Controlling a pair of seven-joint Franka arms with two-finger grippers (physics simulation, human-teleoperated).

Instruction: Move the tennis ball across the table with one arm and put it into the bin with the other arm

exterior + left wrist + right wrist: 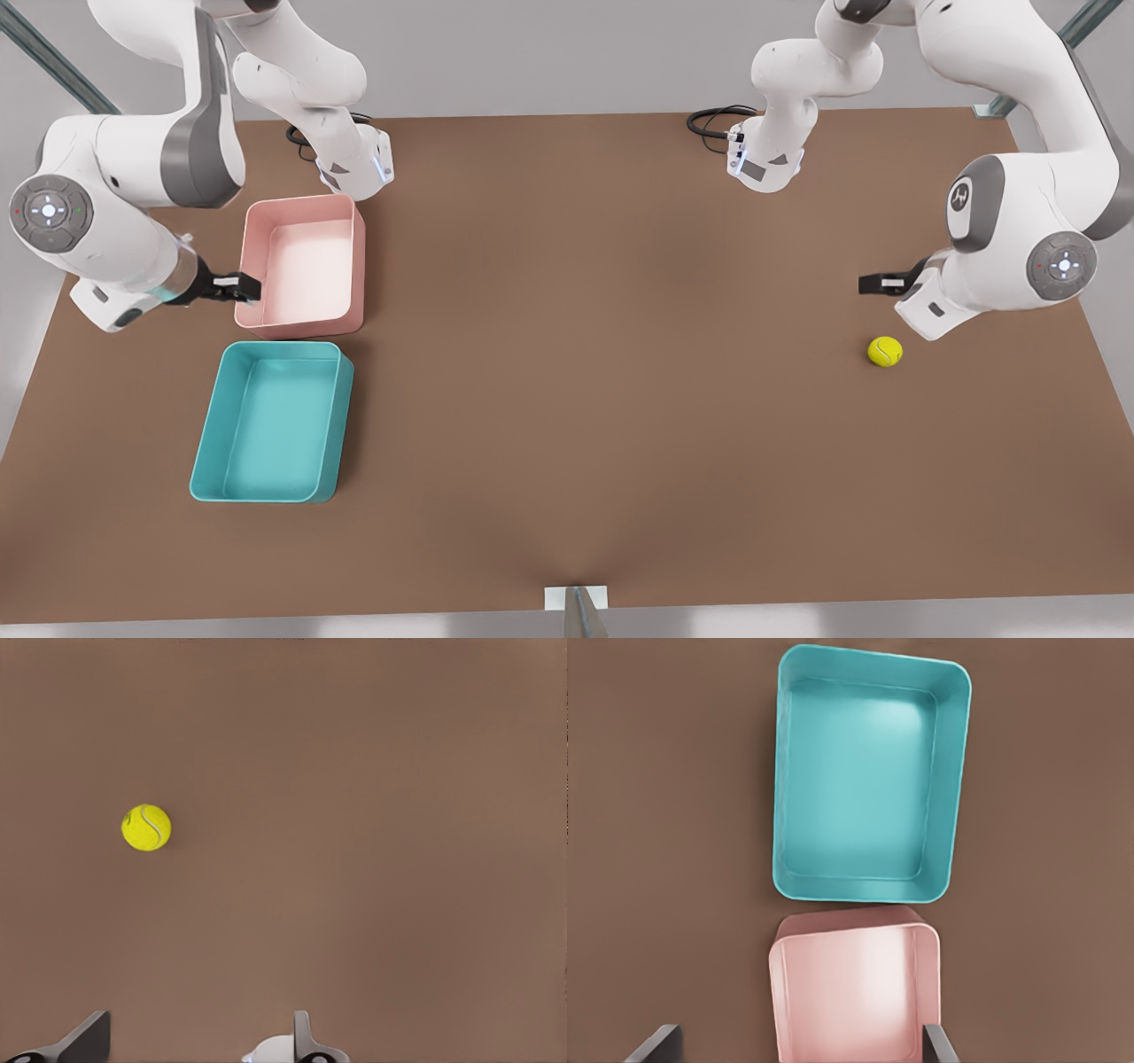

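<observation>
The tennis ball (885,351) (146,827) lies on the brown table (602,372) at the front view's right. My left gripper (873,283) (197,1043) hovers a little behind it, open with nothing between its fingers (87,1038). The teal bin (271,423) (868,775) sits empty at the front view's left. My right gripper (237,286) (799,1047) hangs open over the near-left edge of the pink tray (303,264) (850,992), beside the bin.
The pink tray stands just behind the teal bin, almost touching it. Both arm bases and black cables (713,120) sit along the table's far edge. A small bracket (576,598) sits at the near edge.
</observation>
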